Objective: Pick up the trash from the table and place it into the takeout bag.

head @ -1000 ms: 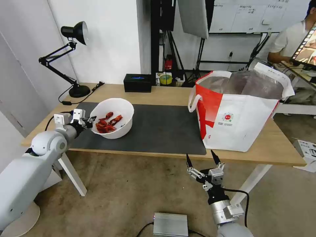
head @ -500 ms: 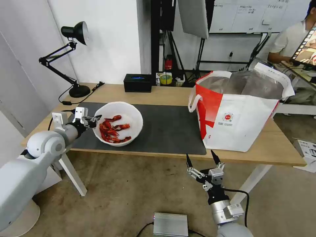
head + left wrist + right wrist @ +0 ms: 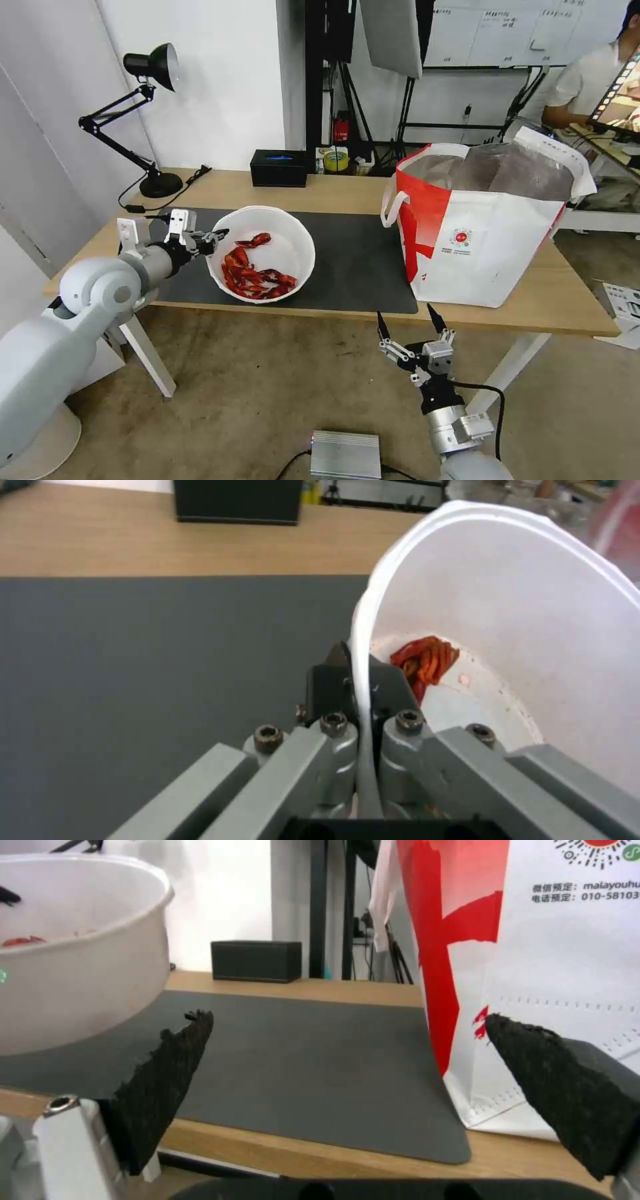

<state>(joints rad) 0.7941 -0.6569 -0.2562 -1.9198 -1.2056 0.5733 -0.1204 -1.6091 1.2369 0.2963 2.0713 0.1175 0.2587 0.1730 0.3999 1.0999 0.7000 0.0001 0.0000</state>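
My left gripper (image 3: 212,237) clamped on near rim of white bowl (image 3: 280,245), one finger inside, one outside. Bowl tilted above grey mat (image 3: 353,260) on tabletop (image 3: 333,190); shells (image 3: 253,273) pooled low. Takeout bag (image 3: 480,227) well right, mouth open. Right gripper (image 3: 408,321) spread wide, idle below tabletop edge.

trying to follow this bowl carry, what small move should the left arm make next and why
Probably keep carrying the white bowl toward the takeout bag, raising it on the way. The left gripper is clamped on the bowl's rim, the bowl hangs tilted over the dark mat with red shells inside, and the bag's open top sits higher than the bowl. The right gripper waits open below the table edge.
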